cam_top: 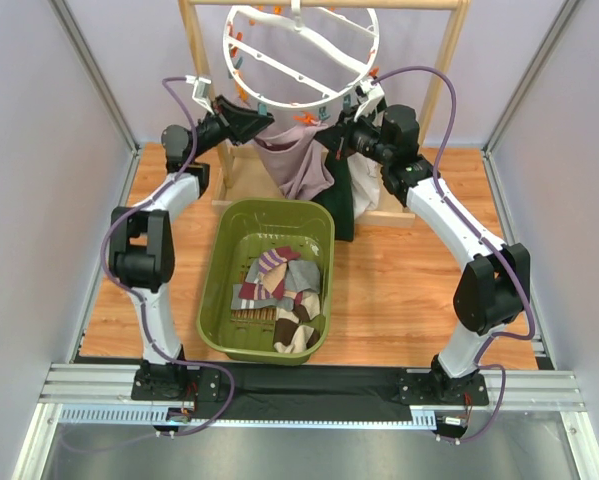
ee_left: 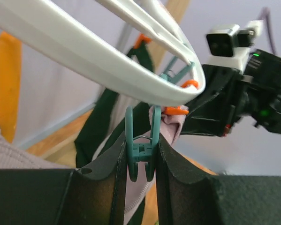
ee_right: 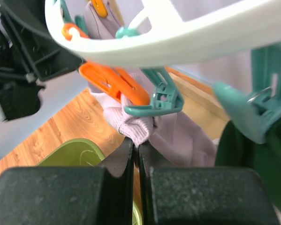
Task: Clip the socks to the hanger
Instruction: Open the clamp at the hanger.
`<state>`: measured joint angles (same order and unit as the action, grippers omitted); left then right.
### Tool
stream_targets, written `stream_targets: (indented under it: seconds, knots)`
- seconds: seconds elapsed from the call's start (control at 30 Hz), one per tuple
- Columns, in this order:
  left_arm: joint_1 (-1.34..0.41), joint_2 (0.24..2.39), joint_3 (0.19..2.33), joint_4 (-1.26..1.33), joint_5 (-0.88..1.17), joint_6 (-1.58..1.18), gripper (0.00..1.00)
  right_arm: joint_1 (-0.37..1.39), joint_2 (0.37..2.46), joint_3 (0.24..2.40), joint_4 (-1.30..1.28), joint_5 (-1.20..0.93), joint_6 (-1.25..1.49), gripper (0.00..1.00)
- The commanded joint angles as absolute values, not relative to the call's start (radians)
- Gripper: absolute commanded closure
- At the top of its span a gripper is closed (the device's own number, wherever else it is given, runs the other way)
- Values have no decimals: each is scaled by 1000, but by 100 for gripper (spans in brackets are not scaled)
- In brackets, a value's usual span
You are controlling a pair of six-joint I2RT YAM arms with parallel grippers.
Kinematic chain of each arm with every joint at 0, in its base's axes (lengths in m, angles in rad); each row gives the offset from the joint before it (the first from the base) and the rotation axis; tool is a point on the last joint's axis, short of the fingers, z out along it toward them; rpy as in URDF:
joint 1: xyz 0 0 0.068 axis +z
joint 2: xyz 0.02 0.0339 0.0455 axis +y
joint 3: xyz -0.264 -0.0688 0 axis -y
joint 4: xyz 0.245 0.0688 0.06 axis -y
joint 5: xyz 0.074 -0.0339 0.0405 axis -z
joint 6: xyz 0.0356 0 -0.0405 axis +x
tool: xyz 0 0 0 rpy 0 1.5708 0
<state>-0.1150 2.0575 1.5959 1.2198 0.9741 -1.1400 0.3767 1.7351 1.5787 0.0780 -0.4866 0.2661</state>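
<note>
The white ring hanger [cam_top: 367, 60] hangs from the wooden rack, with orange and teal clips below its rim. In the left wrist view my left gripper [ee_left: 140, 146] is shut on the two handles of a teal clip [ee_left: 141, 157] under the ring [ee_left: 84, 51]. A lilac sock [ee_left: 172, 123] hangs right behind that clip. My right gripper [ee_right: 136, 142] is shut on the ribbed cuff of the lilac sock [ee_right: 187, 136], just under a teal clip [ee_right: 161, 101] and an orange clip [ee_right: 110, 82]. From above, both grippers [cam_top: 264, 120] [cam_top: 331, 128] meet at the lilac sock [cam_top: 294, 165]. A dark green sock [cam_top: 341, 205] hangs beside it.
An olive-green basket [cam_top: 211, 290] stands on the wooden table between the arms and holds several socks [cam_top: 279, 290]. The wooden rack's post [cam_top: 449, 60] rises behind the right arm. Grey walls close in the left and right sides.
</note>
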Motion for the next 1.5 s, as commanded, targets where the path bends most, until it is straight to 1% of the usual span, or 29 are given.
stream_targets:
  seconds: [0.0,0.03,0.07,0.13,0.17,0.27,0.3,0.33,0.37,0.43,0.47,0.57,0.7,0.73,0.83,0.87,0.93,1.03,1.07,1.17,1.3,1.33,1.4,1.43,1.47]
  knots:
    - [-175,1835,1421,935,800,-685,100,379,1752,1653,63,-425,298,99]
    - [-198,1747,1399,829,735,-582,100,380,1756,1666,28,-414,304,98]
    - [-242,1714,1382,684,609,-437,100,379,1761,1675,14,-391,314,93]
    - [-277,1655,1338,647,527,-367,100,379,1766,1684,5,-374,331,83]
    - [-307,1643,1324,637,438,-341,100,380,1766,1689,-26,-356,353,68]
    - [-366,1620,1310,589,329,-229,100,380,1756,1709,-87,-312,385,50]
    - [-385,1614,1309,583,246,-154,100,379,1743,1713,-104,-292,408,49]
    - [-403,1612,1312,574,204,-118,100,382,1733,1720,-154,-263,423,48]
    - [-437,1614,1315,552,120,-85,100,385,1723,1726,-182,-195,439,48]
    - [-466,1624,1335,534,59,-2,100,394,1680,1717,-237,-151,465,48]
    - [-488,1628,1338,531,4,24,100,411,1663,1706,-256,-93,462,46]
    - [-518,1643,1333,555,-98,81,100,434,1611,1692,-322,-5,428,41]
    - [-560,1640,1255,704,-210,178,100,445,1566,1727,-365,-2,428,39]
    - [-566,1640,1241,772,-224,193,100,451,1563,1736,-388,-3,431,39]
    - [-575,1646,1217,822,-238,206,100,491,1551,1733,-370,-2,426,39]
    - [-575,1647,1209,856,-235,206,100,506,1549,1727,-348,33,426,40]
    - [-577,1652,1186,891,-239,209,100,511,1577,1755,-318,35,439,44]
    - [-586,1655,1125,1064,-273,236,100,522,1646,1834,-308,20,466,52]
    - [-591,1658,1114,1100,-302,253,100,526,1661,1847,-301,15,475,59]
    - [-607,1678,1100,1180,-340,308,100,535,1701,1890,-275,-58,508,61]
    - [-615,1693,1101,1213,-345,314,100,551,1710,1895,-227,-104,506,56]
    - [-624,1700,1107,1224,-354,351,100,554,1710,1890,-213,-124,506,51]
    - [-640,1726,1127,1255,-400,412,100,555,1723,1890,-199,-159,499,46]
    - [-659,1736,1134,1291,-414,448,100,560,1727,1896,-202,-163,492,42]
    - [-669,1755,1144,1311,-442,525,100,560,1741,1911,-202,-182,494,41]
